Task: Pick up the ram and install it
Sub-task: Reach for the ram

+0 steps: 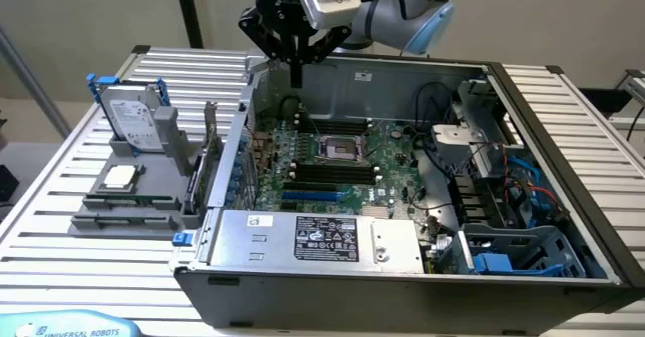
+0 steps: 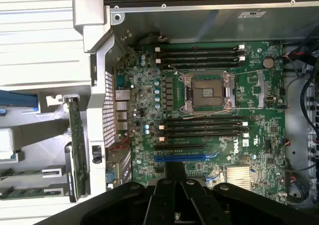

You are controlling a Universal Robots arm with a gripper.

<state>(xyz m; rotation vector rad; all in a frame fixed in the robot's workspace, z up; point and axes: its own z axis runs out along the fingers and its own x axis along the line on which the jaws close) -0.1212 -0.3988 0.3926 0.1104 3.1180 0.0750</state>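
Hanging up high over the back edge of the open computer case (image 1: 333, 295), the claw (image 1: 296, 78) points straight down. Its two black fingers are pressed tight together, with nothing between them. From the wrist view, the claw (image 2: 174, 172) looks down on the green motherboard (image 2: 249, 155) lying flat inside the case. The long black slots (image 2: 204, 127) on that board sit in rows, just beside the square socket (image 2: 208, 91) in the middle.

The ram (image 1: 136, 199) is well apart from the claw. It is outside the case, on the exterior view's left, lying low in a gray holder (image 1: 111, 225) on the slatted table (image 1: 60, 261). It is a slim green stick. A small square silver chip (image 1: 121, 175) rests just behind it on the same holder. A big silver hard drive (image 1: 136, 118) stands upright at the far end.

Another thin green board (image 2: 75, 145) stands on its edge between the holder and the case wall — what kind it is, I cannot tell.
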